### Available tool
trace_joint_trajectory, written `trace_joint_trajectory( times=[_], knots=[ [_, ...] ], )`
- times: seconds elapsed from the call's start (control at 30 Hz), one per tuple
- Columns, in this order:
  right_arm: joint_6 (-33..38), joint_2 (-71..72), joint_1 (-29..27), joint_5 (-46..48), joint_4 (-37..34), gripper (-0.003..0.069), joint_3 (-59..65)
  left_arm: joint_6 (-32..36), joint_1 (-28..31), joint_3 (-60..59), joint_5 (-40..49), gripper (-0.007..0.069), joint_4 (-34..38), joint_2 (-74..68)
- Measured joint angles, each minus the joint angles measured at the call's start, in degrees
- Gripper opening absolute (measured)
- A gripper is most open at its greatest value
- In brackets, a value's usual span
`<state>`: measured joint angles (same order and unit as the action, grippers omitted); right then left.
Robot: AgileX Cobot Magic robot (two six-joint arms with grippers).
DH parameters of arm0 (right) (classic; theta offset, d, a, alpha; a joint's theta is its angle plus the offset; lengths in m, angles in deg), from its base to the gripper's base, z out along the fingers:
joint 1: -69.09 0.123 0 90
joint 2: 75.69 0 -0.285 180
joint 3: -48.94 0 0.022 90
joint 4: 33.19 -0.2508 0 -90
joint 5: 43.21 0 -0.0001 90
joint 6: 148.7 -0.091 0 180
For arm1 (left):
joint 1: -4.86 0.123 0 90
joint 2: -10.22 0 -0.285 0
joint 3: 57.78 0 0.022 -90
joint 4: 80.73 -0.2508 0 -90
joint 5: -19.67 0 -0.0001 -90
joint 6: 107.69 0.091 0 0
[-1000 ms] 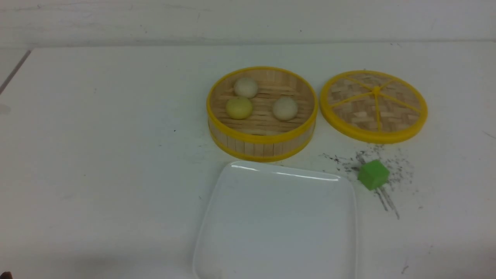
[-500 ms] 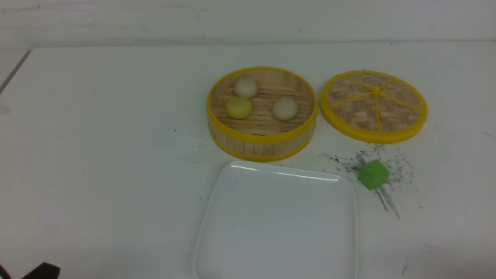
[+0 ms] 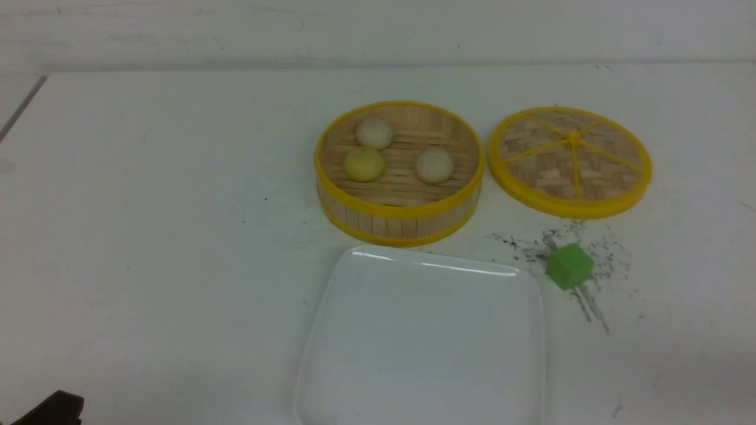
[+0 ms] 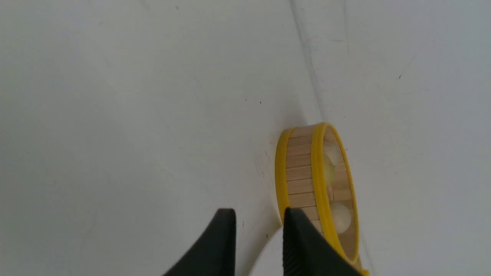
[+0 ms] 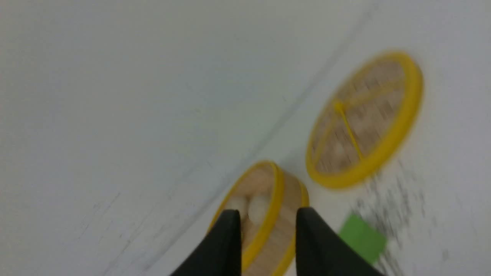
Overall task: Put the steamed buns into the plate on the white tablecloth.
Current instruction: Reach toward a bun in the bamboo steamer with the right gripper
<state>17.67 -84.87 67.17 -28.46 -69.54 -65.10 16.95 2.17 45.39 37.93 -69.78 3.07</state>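
L gripper (image 4: 259,214): fingers apart, nothing btwn them, so released & empty. It hangs over the white tablecloth (image 3: 177,206). In front view only a dark corner of the L arm (image 3: 52,410) shows, at the near-L edge.

R gripper (image 5: 268,214): fingers also parted, nothing pinched, released. It's out of front view. Its wrist pic is blurred.

The 3 steamed buns (image 3: 374,133) all sit in the bamboo steamer (image 3: 398,227): 2 cream, 1 pale yellow (image 3: 364,164). The yellow one is just beside the far cream one; the other cream bun (image 3: 434,164) sits apart from both.

From the L gripper:
- steamer is ahead of the fingertips & off to its R, well apart
- 1 fingertip overlaps the steamer wall in the wrist pic only, no contact
- plate (image 3: 413,336) lies to its R, nearer than the steamer, its far rim just short of the steamer wall

From the R gripper:
- steamer is straight ahead, seen past the gap btwn the fingertips
- 2 buns show inside the rim
- lid (image 3: 570,159) lies flat beside the steamer, to its R
- green cube (image 3: 569,267) is nearer than the lid, on dark speckles (image 3: 590,307) on the cloth

Neither gripper touches steamer, buns or plate.
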Motion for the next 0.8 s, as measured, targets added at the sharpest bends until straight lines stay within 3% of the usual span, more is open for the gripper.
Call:
trace_joint_trajectory(
  times=[0.17,0.2,0.27,0.3,0.4,0.5,0.67,0.8],
  knots=[
    [11.4,-10.8,0.0,5.5,6.0,0.0081,-12.3,9.2,0.0,10.0,4.3,0.0088,-1.2,-2.1],
    [14.5,-17.6,0.0,13.0,8.4,0.0022,-17.1,13.2,0.0,15.7,9.4,0.0036,-2.3,-6.7],
    [15.4,-21.7,0.0,19.1,9.8,-0.0002,-20.6,15.2,0.0,17.9,13.0,0.0017,-2.7,-9.2],
    [16.1,-28.7,0.0,26.2,10.8,-0.0011,-24.8,18.9,0.0,22.5,20.2,0.0002,-3.3,-15.5],
    [17.4,-40.1,0.0,37.2,10.5,-0.0012,-30.3,24.3,0.0,28.2,29.4,0.0002,-3.7,-24.6],
    [22.0,-49.5,0.8,43.7,6.8,-0.0011,-34.8,29.6,0.0,32.8,36.1,0.0002,-3.7,-33.2],
    [38.3,-67.1,8.7,45.8,-9.9,0.0003,-45.5,37.5,0.0,40.0,40.5,0.0002,-3.9,-48.7],
    [42.1,-80.4,17.0,45.7,-12.1,0.0010,-57.0,38.8,0.0,42.0,40.4,0.0002,-3.9,-54.8]
  ],
)
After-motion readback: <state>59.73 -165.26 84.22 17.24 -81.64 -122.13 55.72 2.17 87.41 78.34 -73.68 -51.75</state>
